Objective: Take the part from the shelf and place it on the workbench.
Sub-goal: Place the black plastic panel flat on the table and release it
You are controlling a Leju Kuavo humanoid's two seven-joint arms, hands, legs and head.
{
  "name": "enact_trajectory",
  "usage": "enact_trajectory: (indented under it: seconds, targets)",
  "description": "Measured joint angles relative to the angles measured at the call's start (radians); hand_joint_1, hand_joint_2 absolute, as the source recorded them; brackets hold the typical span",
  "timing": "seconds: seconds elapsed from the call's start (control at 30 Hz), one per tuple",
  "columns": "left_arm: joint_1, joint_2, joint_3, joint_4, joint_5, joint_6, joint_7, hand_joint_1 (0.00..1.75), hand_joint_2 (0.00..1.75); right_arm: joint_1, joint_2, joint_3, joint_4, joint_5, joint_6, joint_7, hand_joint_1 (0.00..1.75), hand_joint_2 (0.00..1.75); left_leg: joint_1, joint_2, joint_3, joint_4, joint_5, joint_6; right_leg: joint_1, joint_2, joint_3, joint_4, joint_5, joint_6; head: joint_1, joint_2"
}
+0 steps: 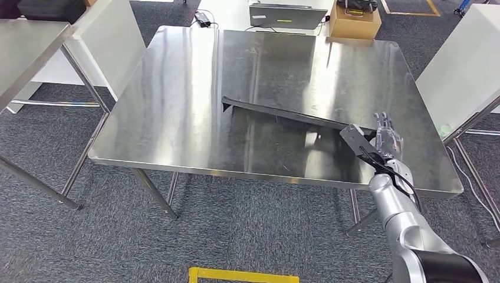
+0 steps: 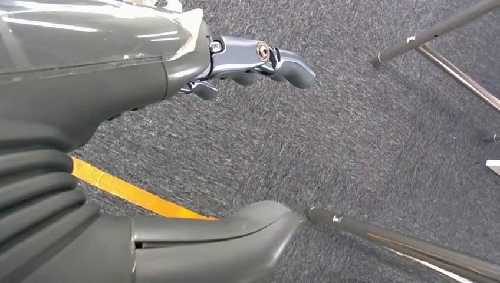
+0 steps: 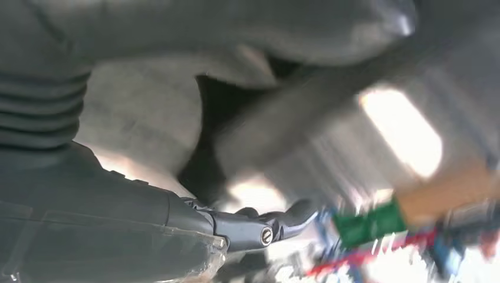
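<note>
A long, thin black part (image 1: 283,115) lies slanted across the steel workbench (image 1: 177,106). Its far tip is near the bench's middle and its wider near end is at the right front. My right hand (image 1: 388,141) is open at that near end, which seems slightly raised, with the fingers pointing away from me. In the right wrist view the part (image 3: 283,124) is a blurred dark bar passing between the thumb and the darker fingers (image 3: 265,227). My left hand (image 2: 106,82) hangs over grey carpet, fingers apart, holding nothing.
A cardboard box (image 1: 354,20) and a grey laptop (image 1: 286,15) sit beyond the bench's far edge. White panels stand at the left (image 1: 112,41) and right (image 1: 466,59). A second steel table (image 1: 29,53) is at the far left. Yellow floor tape (image 1: 242,276) lies near my feet.
</note>
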Motion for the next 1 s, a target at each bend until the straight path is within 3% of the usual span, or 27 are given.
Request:
enact_trajectory:
  seconds: [0.13,0.2,0.53,0.67,0.87,1.0]
  targets:
    - [0.001,0.003,0.02,0.0,-0.014,-0.022,0.0,0.0,0.0,0.003,0.004,0.044,-0.064,0.053,0.238,-0.003,0.0,0.0,0.0,0.001,0.001,0.0,0.0,0.0,0.0,0.0,0.0,0.0,0.0,0.0,0.0,0.0]
    - [0.003,0.004,0.029,0.0,-0.016,-0.029,0.0,0.0,0.0,0.005,0.006,0.064,-0.108,0.046,0.307,-0.017,0.0,0.0,0.0,-0.001,0.001,0.0,0.0,0.0,0.0,0.0,-0.001,0.0,0.0,0.0,0.0,0.0]
    - [0.014,0.01,0.06,0.0,-0.037,-0.042,0.0,0.0,0.0,0.077,-0.017,0.117,-0.408,0.015,0.425,-0.029,0.0,0.0,0.0,-0.003,0.001,0.0,0.0,0.0,0.0,0.0,-0.001,0.0,0.0,0.0,0.0,0.0]
    - [0.022,0.009,0.07,0.0,-0.046,-0.044,0.0,0.0,0.0,0.141,-0.033,0.12,-0.566,-0.002,0.406,-0.026,0.0,0.0,0.0,-0.003,0.001,0.0,-0.001,0.0,0.0,0.0,-0.001,0.0,-0.001,0.0,0.0,0.0]
    - [0.037,-0.002,0.076,-0.006,-0.063,-0.041,0.0,0.0,0.0,0.255,-0.017,0.099,-0.793,-0.012,0.177,-0.061,0.0,0.0,0.0,-0.003,0.002,0.0,-0.003,0.0,0.0,0.0,-0.001,-0.001,-0.002,-0.001,0.0,0.0]
    - [0.041,-0.009,0.077,-0.011,-0.066,-0.036,0.0,0.0,0.0,0.302,-0.002,0.086,-0.878,-0.025,0.118,-0.087,0.0,0.0,0.0,-0.002,0.004,0.0,-0.004,-0.001,0.0,0.0,-0.001,-0.001,-0.002,-0.002,0.0,0.0]
